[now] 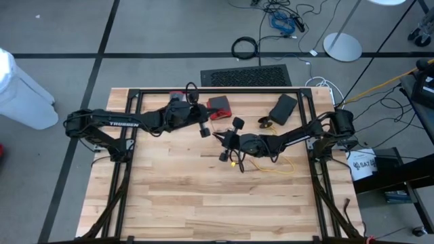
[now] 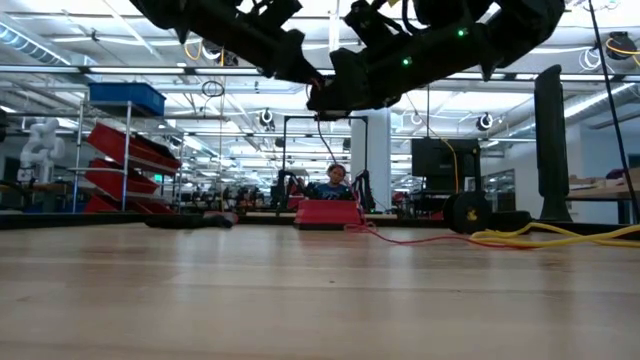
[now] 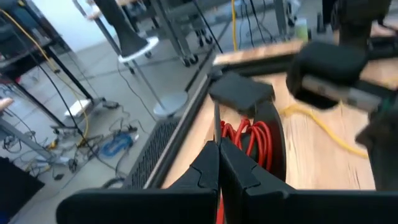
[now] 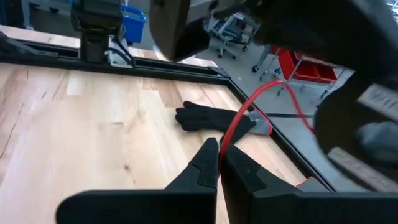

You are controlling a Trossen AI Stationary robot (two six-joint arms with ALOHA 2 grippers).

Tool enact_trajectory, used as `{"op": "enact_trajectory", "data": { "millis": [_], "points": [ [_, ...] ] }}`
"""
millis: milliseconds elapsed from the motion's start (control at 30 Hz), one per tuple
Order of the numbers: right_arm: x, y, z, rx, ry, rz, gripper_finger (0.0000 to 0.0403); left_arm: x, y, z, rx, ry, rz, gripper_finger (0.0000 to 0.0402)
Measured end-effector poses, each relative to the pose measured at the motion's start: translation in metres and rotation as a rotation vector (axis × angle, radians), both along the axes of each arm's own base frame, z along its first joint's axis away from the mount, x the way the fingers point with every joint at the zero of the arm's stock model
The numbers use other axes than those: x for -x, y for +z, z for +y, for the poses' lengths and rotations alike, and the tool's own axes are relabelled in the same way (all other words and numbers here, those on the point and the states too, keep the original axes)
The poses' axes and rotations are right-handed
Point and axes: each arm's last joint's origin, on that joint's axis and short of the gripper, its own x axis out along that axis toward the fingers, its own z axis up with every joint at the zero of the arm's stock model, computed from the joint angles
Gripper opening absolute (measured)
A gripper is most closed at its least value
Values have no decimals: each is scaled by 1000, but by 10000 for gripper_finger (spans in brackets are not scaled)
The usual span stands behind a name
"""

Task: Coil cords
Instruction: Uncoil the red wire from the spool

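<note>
Pale wooden surface [image 1: 203, 196] edged by a black metal frame [image 1: 220, 91]. Toward the far edge, a red block-like object [image 1: 219, 106] left of centre, a flat dark box [image 1: 283, 108] tilted to its right. Black glove [image 4: 211, 118] lying flat on the boards near the frame rail. On the grey floor beyond the far edge: black ribbed mat [image 1: 246, 76] just past the frame, thick black cable ring [image 1: 245, 48] farther off, round white stand base [image 1: 342, 47] to the right, blue bundle among loose wires [image 1: 283, 22]. White bin [image 1: 20, 91] at far left. Red shelving bins [image 2: 125, 160] in the room behind
</note>
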Motion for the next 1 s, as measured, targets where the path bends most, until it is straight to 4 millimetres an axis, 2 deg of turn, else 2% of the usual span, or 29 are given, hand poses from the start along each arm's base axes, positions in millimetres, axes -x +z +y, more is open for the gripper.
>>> {"op": "enact_trajectory", "data": {
  "millis": [133, 233, 400, 533, 767, 1000],
  "points": [
    [-1, -9, -9, -19, -42, 40, 0, 0, 7, 0, -11, 0, -55, 0],
    [4, -18, -20, -38, -136, 85, 0, 4, 13, -1, -9, -20, -73, 0],
    [20, -36, -37, -59, -315, 105, 0, 13, 22, -6, 0, -56, -61, 0],
    [33, -45, -42, -44, -465, 63, 0, 25, 24, -9, 18, -76, 2, 0],
    [36, -40, -31, -24, -428, -48, 0, 35, 9, -11, 57, -73, 195, 0],
    [33, -24, -3, 57, -321, -129, 0, 37, -3, -8, 5, -3, 333, 0]
  ]
}}
